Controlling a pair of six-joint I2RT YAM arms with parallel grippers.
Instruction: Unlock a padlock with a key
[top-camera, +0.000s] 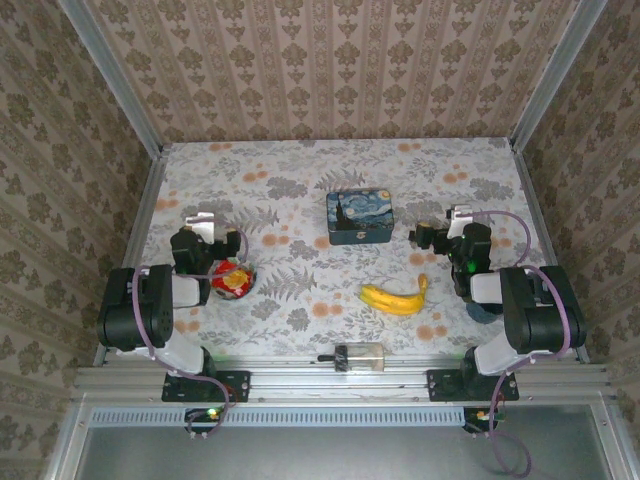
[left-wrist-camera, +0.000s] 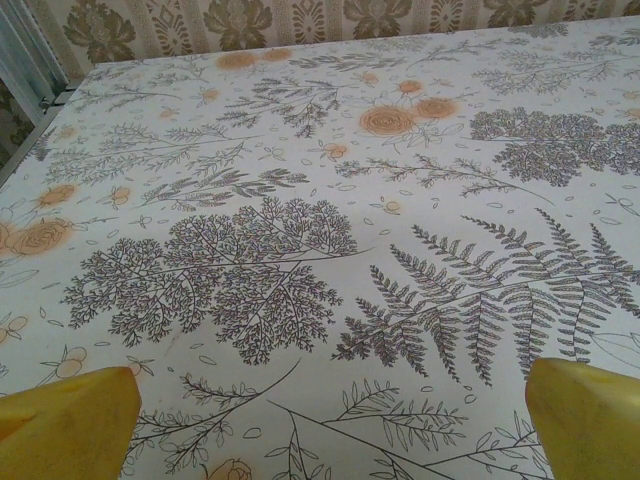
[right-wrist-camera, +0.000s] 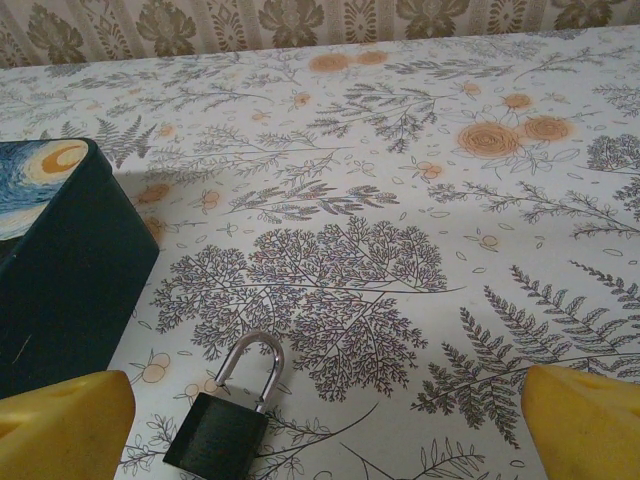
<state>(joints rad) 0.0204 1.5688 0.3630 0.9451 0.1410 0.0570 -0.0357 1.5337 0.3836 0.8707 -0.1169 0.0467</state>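
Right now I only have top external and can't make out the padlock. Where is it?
Observer: In the right wrist view, the padlock lies flat on the tablecloth, between the open right fingers.
Operator: Centred?
Observer: No, it sits close to the finger on the blue tin box side, apart from the box.
Operator: And the other arm?
Observer: The left fingers are open over bare tablecloth, holding nothing.

Lab test booth (mock home); aluminium frame (top-camera: 290, 381); wallpapered walls (top-camera: 340, 70).
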